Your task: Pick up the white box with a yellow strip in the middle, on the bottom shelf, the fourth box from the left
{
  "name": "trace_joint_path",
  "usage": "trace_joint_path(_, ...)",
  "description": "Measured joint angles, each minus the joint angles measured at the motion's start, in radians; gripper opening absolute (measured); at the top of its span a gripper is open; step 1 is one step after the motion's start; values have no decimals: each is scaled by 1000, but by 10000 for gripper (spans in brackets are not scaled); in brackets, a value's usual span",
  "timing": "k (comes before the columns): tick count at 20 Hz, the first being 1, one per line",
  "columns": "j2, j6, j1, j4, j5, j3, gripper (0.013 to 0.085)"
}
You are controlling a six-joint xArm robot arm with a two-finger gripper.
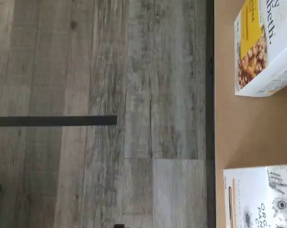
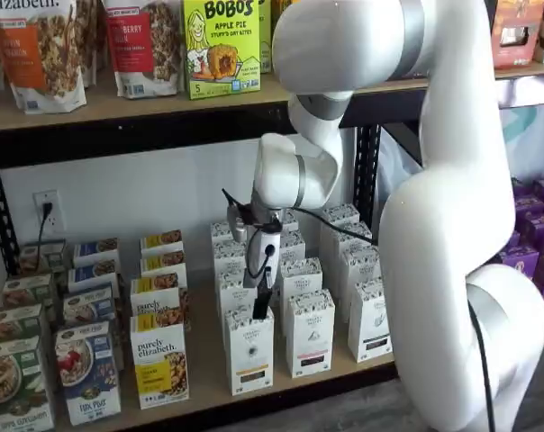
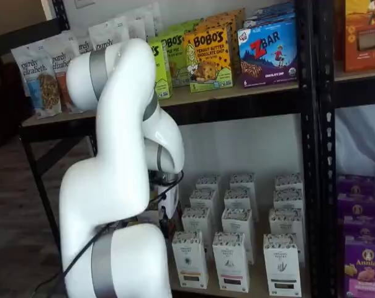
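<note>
The white box [image 2: 249, 349] stands at the front of the bottom shelf [image 2: 205, 382], just right of the purely elizabeth boxes, with a yellow-brown strip low on its front. It also shows in a shelf view [image 3: 189, 259] and in the wrist view [image 1: 262, 197], where its patterned face and yellow strip sit on the tan board [image 1: 250, 135]. My gripper [image 2: 259, 304] hangs in front of the box, out over the floor. Its black fingers show side-on with no plain gap, and nothing is in them. In a shelf view the arm hides most of the gripper [image 3: 167, 205].
More white cartons [image 2: 310, 331] with dark strips stand right of and behind the target. A purely elizabeth box [image 2: 159, 364] stands close on its left and also shows in the wrist view [image 1: 264, 47]. The upper shelf [image 2: 119, 112] runs overhead. A black front rail [image 1: 210, 114] edges the board.
</note>
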Motion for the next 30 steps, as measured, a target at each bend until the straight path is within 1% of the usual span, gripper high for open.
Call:
trace_joint_path(1, 3, 14, -1, -15, 13, -7, 850)
trace_joint_path(2, 14, 39, -6, -49, 39, -24, 850)
trace_joint_path(3, 25, 54, -10, -70, 53, -35, 850)
trace_joint_path(5, 37, 49, -14, -70, 51, -43, 850)
trace_joint_path(7, 47, 27, -15, -48, 24, -40, 850)
trace_joint_path(12, 70, -58, -11, 45, -49, -33, 850)
trace_joint_path(17, 99, -123, -8, 116, -110, -41, 850)
trace_joint_path(19, 112, -136, -9, 127, -119, -51, 850)
trace_joint_path(24, 154, -149, -20, 131, -108, -93, 850)
trace_joint_path(30, 211, -176, -24, 154, -133, -143, 850)
